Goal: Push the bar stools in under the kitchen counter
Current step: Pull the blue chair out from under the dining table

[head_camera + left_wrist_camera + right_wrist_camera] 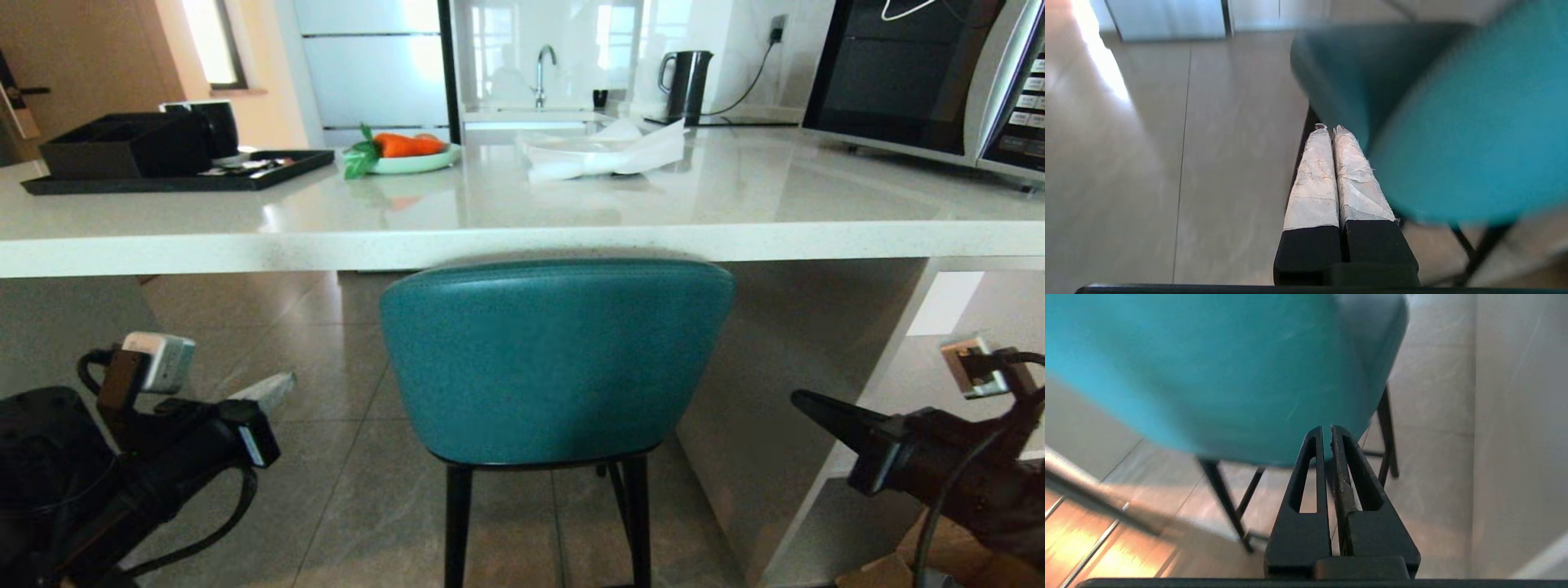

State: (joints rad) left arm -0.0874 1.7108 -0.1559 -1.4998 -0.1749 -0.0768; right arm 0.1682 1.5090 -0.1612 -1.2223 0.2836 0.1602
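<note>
The teal bar stool stands between the two grippers, its rounded, smooth leather back just under the thick front edge of the white speckled stone tabletop. Thin black legs run down from the shell and are cut off at the bottom of the head view; the seat itself is hidden behind the back. Only this one stool is in sight.

The left gripper, its fingers wrapped in wrinkled pale tape, is pressed fully together and holds nothing. It sits low and off to the stool's left side, apart from the shell, its tip pointing toward the stool. In its wrist view the stool is blurred, but the tips are clear of its legs.

The right gripper, bare black with slotted tapering fingers, is likewise closed to a hairline gap and empty. The stool lies ahead of it and clear of its tip, with nothing in between.
</note>
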